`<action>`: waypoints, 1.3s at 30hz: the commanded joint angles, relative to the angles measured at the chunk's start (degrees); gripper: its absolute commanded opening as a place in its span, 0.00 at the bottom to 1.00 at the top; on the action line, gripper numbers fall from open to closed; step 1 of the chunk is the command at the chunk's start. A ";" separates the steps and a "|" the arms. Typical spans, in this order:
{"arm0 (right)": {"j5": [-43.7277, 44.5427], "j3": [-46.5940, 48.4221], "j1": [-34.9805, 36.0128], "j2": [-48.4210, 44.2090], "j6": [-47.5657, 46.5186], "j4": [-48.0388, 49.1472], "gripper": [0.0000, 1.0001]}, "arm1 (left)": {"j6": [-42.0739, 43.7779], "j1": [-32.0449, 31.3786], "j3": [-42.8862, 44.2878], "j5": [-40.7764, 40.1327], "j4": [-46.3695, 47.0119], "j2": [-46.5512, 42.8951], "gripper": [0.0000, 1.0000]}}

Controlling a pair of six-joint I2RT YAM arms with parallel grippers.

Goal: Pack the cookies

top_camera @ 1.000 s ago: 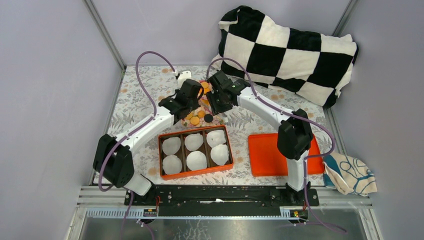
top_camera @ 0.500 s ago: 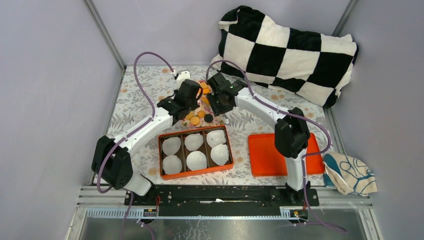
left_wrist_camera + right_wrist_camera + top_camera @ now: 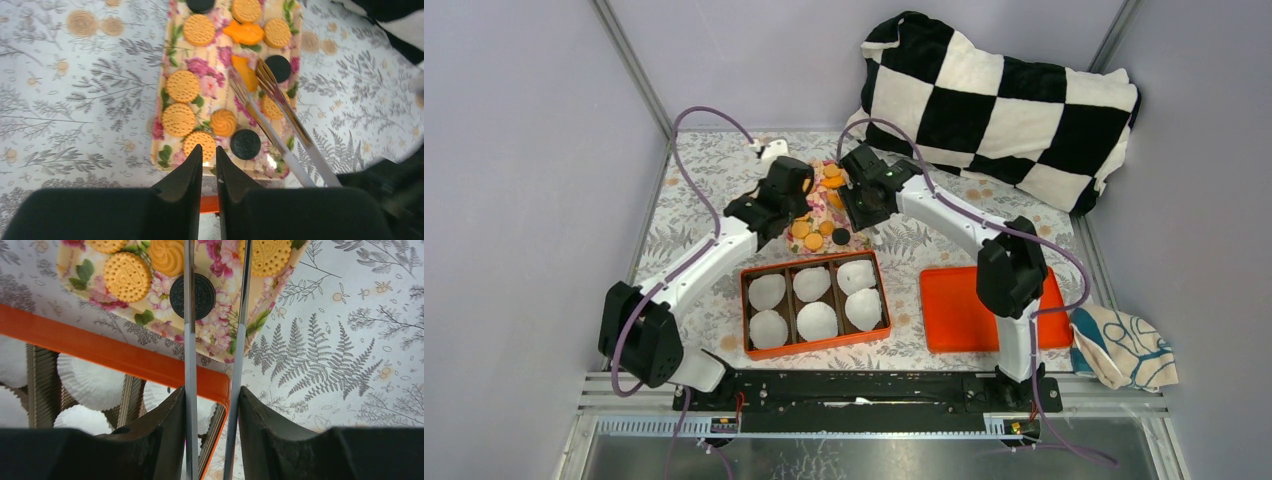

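The cookies [image 3: 816, 230] lie on a floral tray [image 3: 852, 243]: several round orange-yellow ones [image 3: 182, 86] and a few black ones [image 3: 245, 144]. My right gripper [image 3: 866, 203] is shut on metal tongs [image 3: 280, 125], whose open tips stand either side of an orange cookie [image 3: 246, 70]. In the right wrist view the gripper [image 3: 210, 390] holds both tong blades [image 3: 190, 340], with a black cookie [image 3: 204, 287] beneath the left one. My left gripper [image 3: 790, 200] is shut and empty; in its own view [image 3: 209, 146] it hovers over the tray's near edge.
An orange box [image 3: 744, 310] with several white paper cups [image 3: 816, 320] stands just in front of the tray. An orange lid [image 3: 969, 310] lies to its right. A checkered pillow [image 3: 999, 100] fills the back right; a cloth [image 3: 1124, 345] lies at the right edge.
My left arm has shifted slightly to the left. The right gripper with the tongs has barely moved.
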 commanded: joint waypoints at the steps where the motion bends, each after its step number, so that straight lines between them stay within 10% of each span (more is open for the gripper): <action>1: -1.04 -0.24 0.70 -9.16 -0.64 1.70 0.00 | -2.29 4.74 -2.88 3.05 1.28 -3.73 0.20; 18: 0.75 -0.66 0.79 -6.16 -2.06 2.30 0.00 | -2.85 6.29 -4.16 6.74 2.05 -3.94 0.18; 25: -0.39 1.60 0.78 -3.43 -1.28 2.49 0.26 | -2.54 6.31 -4.59 5.97 1.51 -4.27 0.19; 39: -4.45 10.71 0.82 4.26 -1.71 2.50 0.30 | -2.55 6.32 -4.97 5.89 1.76 -4.42 0.19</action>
